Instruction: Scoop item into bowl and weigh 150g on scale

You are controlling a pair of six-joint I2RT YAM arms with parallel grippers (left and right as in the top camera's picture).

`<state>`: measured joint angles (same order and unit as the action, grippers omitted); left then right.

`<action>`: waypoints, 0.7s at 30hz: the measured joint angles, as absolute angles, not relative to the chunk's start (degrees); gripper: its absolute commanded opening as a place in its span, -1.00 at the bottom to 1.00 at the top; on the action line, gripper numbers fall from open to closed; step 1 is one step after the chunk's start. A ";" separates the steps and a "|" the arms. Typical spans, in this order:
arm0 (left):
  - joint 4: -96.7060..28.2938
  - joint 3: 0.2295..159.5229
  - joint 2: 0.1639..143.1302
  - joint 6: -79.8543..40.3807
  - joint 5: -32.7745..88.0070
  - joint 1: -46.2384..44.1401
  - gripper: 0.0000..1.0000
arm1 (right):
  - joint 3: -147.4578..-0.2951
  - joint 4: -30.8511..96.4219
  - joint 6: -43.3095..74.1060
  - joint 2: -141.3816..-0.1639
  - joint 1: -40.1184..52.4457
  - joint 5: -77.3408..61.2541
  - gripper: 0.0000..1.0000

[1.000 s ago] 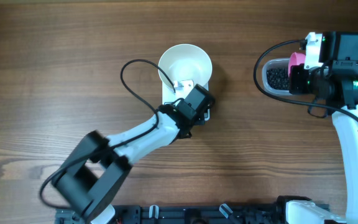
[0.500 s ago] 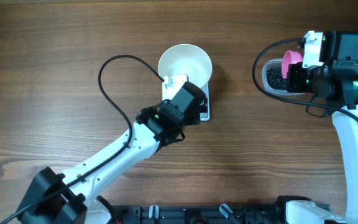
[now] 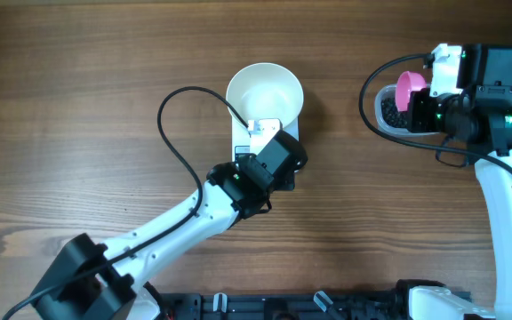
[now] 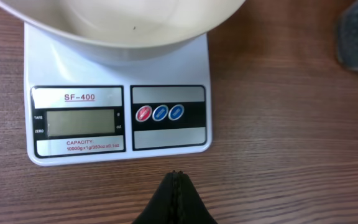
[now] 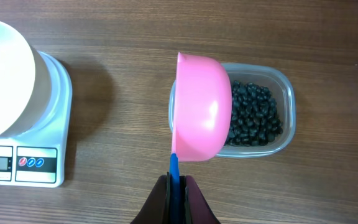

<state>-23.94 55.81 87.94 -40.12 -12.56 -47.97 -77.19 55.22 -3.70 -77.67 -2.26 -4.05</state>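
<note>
Beans [image 5: 253,115] lie in the clear tub [image 5: 286,87] at the right, well apart from the bowl [image 3: 265,89]; the bowl stands on the scale [image 4: 117,118]; the right gripper [image 5: 176,186] pinches the blue handle of the pink scoop [image 5: 201,109], tilted on its side above the tub; the left gripper [image 4: 176,186] has jaws pressed together, holding nothing, just before the scale's front edge.

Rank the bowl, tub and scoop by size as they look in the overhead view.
1. Bowl.
2. Tub, partly hidden under the scoop.
3. Scoop, smallest though held nearer the camera.
</note>
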 measured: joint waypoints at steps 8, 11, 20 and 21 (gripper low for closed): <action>-21.12 55.66 93.97 -40.18 -12.69 -47.97 -0.92 | -77.19 55.18 -3.70 -77.67 -2.26 -4.08 -0.92; -18.81 55.61 96.38 -40.34 -13.10 -47.97 -0.92 | -77.19 55.13 -3.70 -77.67 -2.26 -4.08 -0.91; -15.97 55.53 99.98 -40.60 -17.12 -47.97 -0.92 | -77.19 54.76 -3.70 -77.67 -2.26 -4.08 -0.91; -15.88 55.53 99.98 -40.62 -17.82 -47.97 -0.92 | -77.19 54.74 -3.70 -77.67 -2.26 -4.08 -0.91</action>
<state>-15.88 55.53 99.98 -40.62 -17.82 -47.97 -77.19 54.74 -3.70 -77.67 -2.26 -4.08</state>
